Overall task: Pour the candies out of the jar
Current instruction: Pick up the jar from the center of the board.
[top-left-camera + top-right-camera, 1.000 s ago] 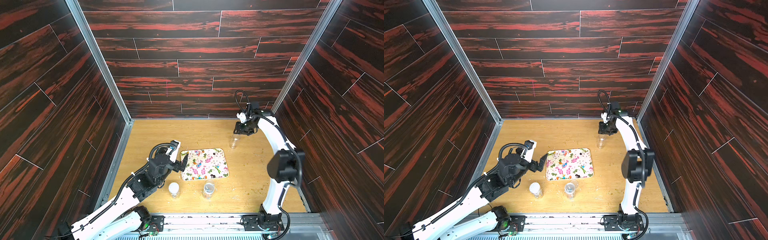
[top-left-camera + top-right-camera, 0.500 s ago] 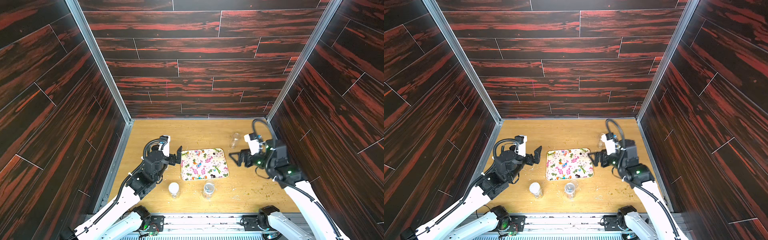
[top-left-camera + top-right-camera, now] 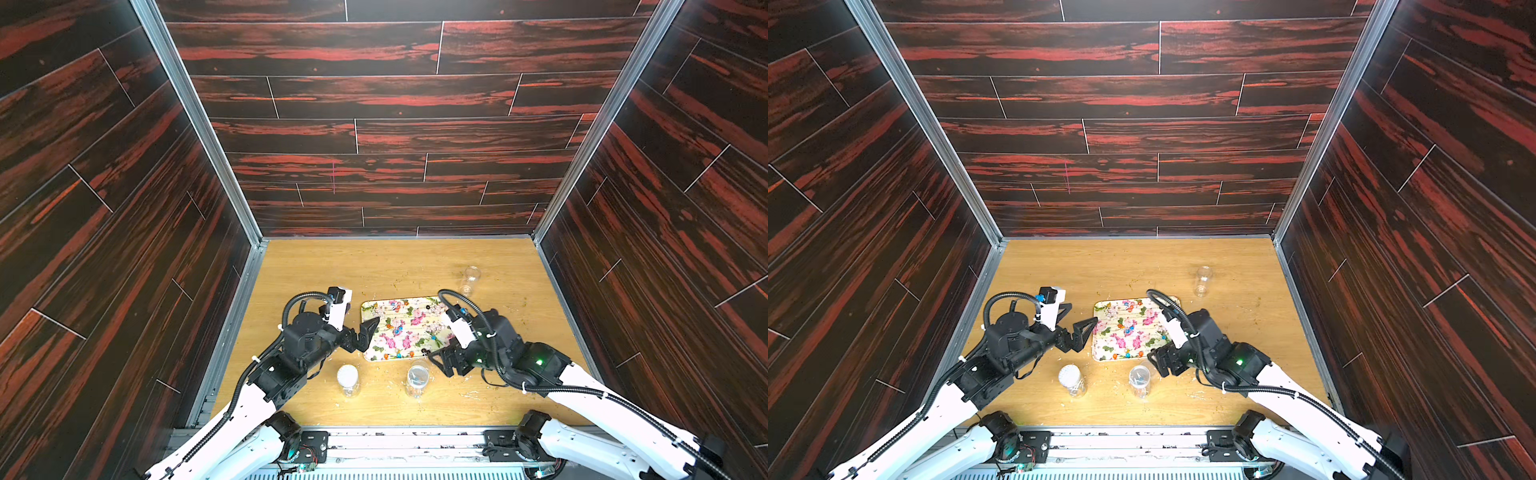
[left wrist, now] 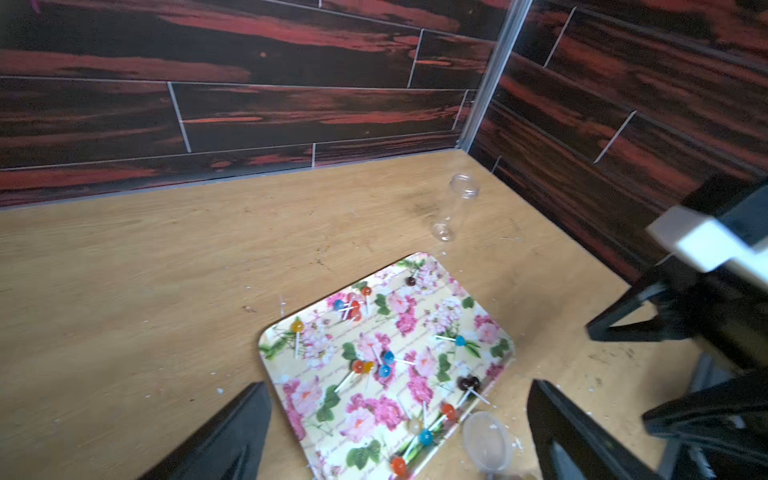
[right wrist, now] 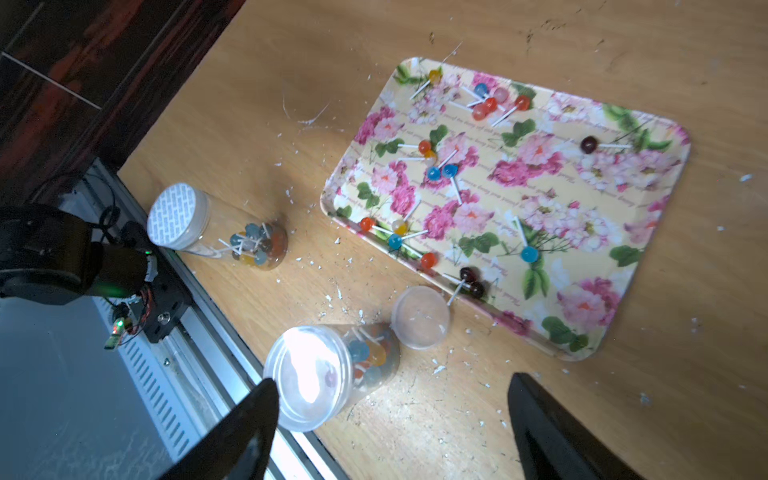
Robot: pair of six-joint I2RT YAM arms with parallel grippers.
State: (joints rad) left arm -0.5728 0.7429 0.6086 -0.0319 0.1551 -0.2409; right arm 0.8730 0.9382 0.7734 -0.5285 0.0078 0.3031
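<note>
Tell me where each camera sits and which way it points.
Top views: high over the front edge, looking down at table and back wall; left gripper and right gripper show.
Left wrist: on the left arm, facing across the tray toward the empty jar; its open fingers show.
Right wrist: on the right arm, facing down at a candy jar; its open fingers show.
All share the tray.
</note>
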